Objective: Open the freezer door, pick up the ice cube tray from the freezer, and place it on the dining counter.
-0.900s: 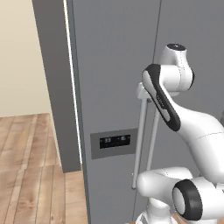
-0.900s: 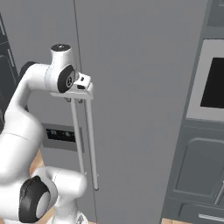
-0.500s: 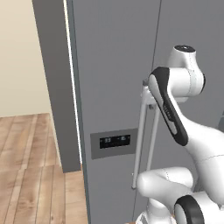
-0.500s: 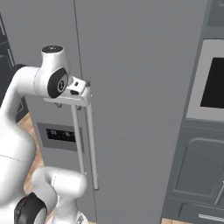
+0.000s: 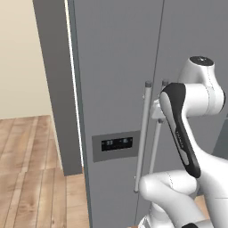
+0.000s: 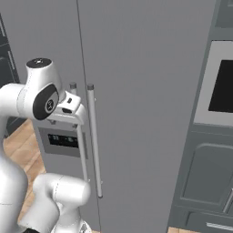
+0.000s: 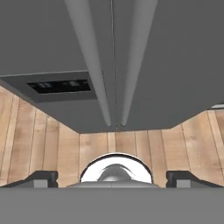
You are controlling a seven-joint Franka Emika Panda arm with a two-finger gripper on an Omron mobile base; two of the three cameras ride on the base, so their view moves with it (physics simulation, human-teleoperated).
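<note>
Matte-grey and closed, the freezer door point(image 5: 116, 89) stood flush with the plain door point(image 6: 145, 91) on its right. A thin bright seam ran down its left edge beside the dark side panel point(image 5: 58, 84), and I could not tell whether that seam meant a crack of opening. Its small dark display panel point(image 5: 116, 144) sat low on the door, left of the handle. Nothing of the freezer's inside could be seen, so the ice cube tray was presumably behind this door.

The gripper point(image 7: 112, 178) was spread wide, its two dark fingertips point(image 7: 41, 178) far apart at the bottom of the hand view, and it held nothing. Between and beyond them ran the two silver bars: the freezer door's handle point(image 7: 94, 65) on the panel side and the neighbouring door's handle point(image 7: 135, 61) close beside it. From the right base view the hand point(image 6: 68, 109) sat high at the top ends of the bars, looking down along them. That placement suggested it was lined up near the handle's upper end, where a grasp would give a firm pull, with the jaws opened wide enough to take the bar.

The freezer door's handle point(image 5: 142, 133) ran vertically, its long axis straight up and down, parallel to the seam between the doors and standing a little proud of the door face. Since the handles met at the middle, the door probably hinged along its far left edge.
</note>
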